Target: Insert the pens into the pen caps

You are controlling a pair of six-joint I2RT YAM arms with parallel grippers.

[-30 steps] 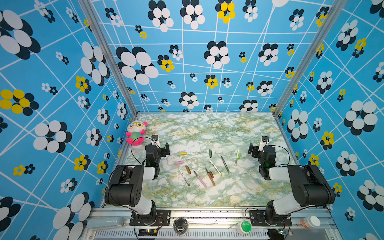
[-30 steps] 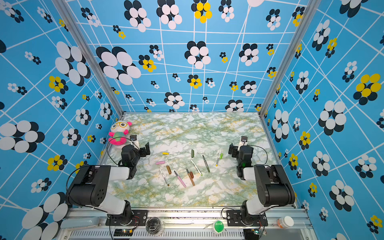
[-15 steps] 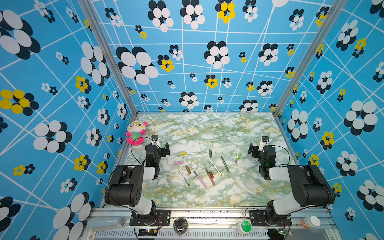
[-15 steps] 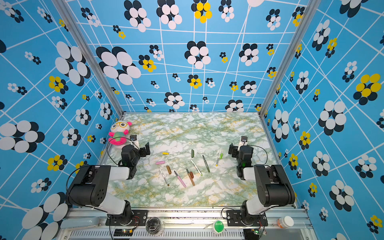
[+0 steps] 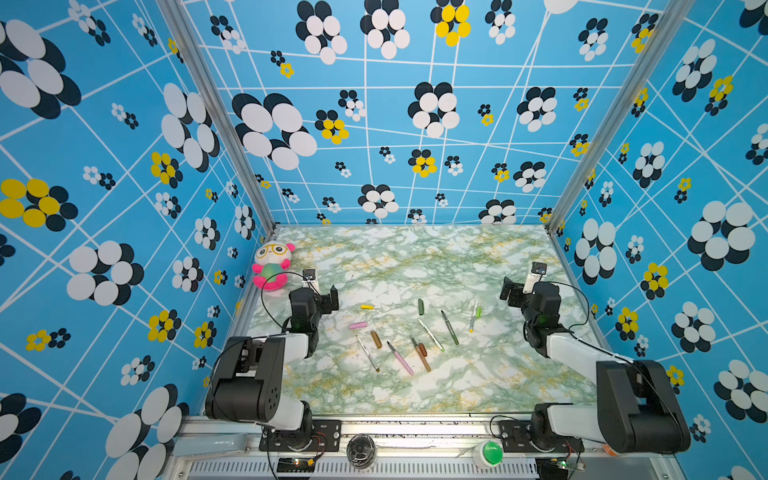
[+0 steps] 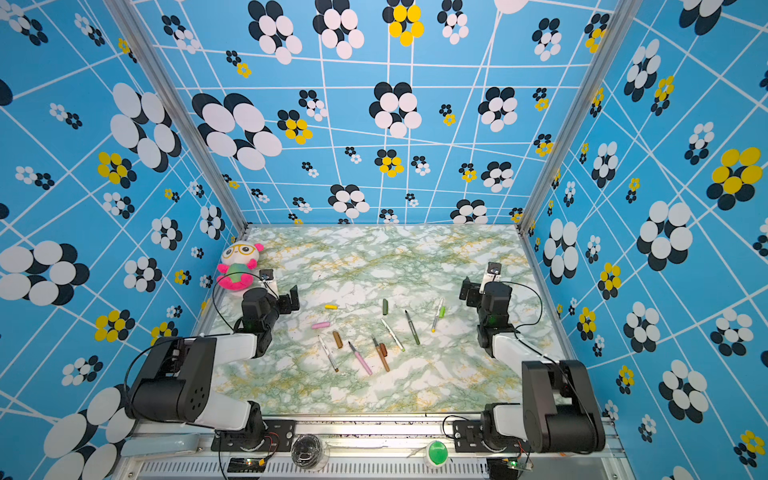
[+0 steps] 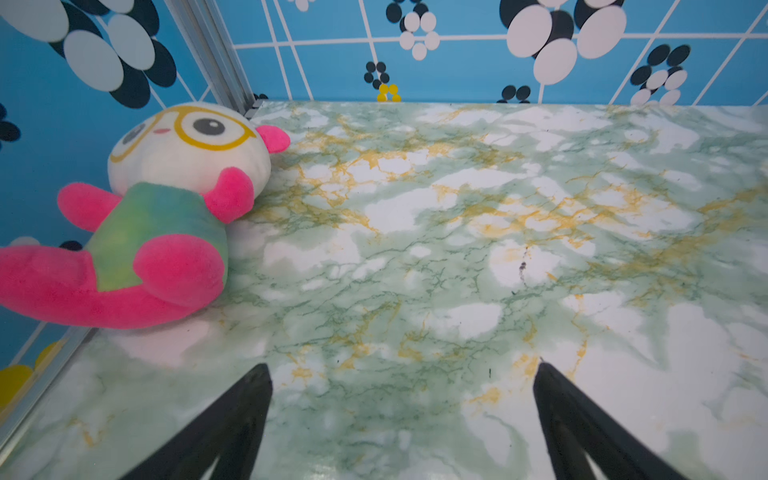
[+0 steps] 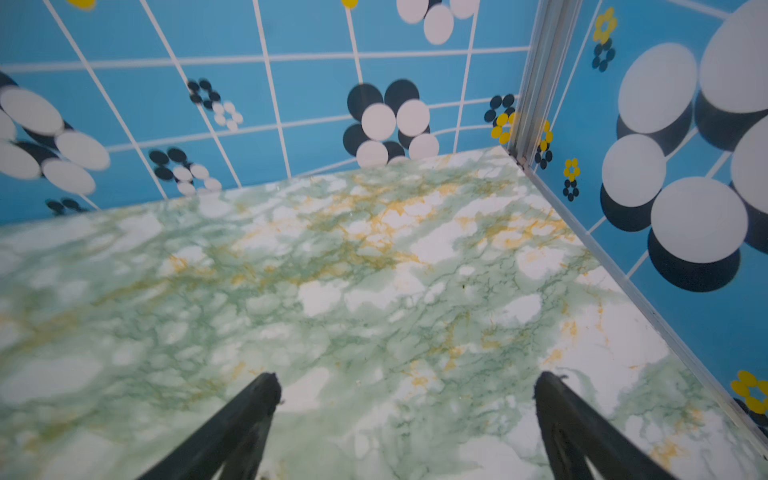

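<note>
Several pens lie loose on the marble table [image 5: 415,257] in both top views, among them a pink pen [image 5: 400,358], a brown pen [image 5: 420,354] and a dark green pen [image 5: 450,327]. Pen caps lie among them: yellow [image 5: 367,307], pink [image 5: 358,325], brown [image 5: 376,339], dark green [image 5: 421,306]. My left gripper [image 5: 328,299] [image 7: 402,368] rests open to their left, nothing between its fingers. To their right, my right gripper [image 5: 513,293] [image 8: 407,376] is open too and holds nothing. Neither wrist view shows a pen or a cap.
A pink and white plush toy [image 5: 272,266] [image 7: 166,208] sits by the left wall just behind my left gripper. Patterned blue walls close in the table on three sides. A green button [image 5: 490,453] is on the front rail.
</note>
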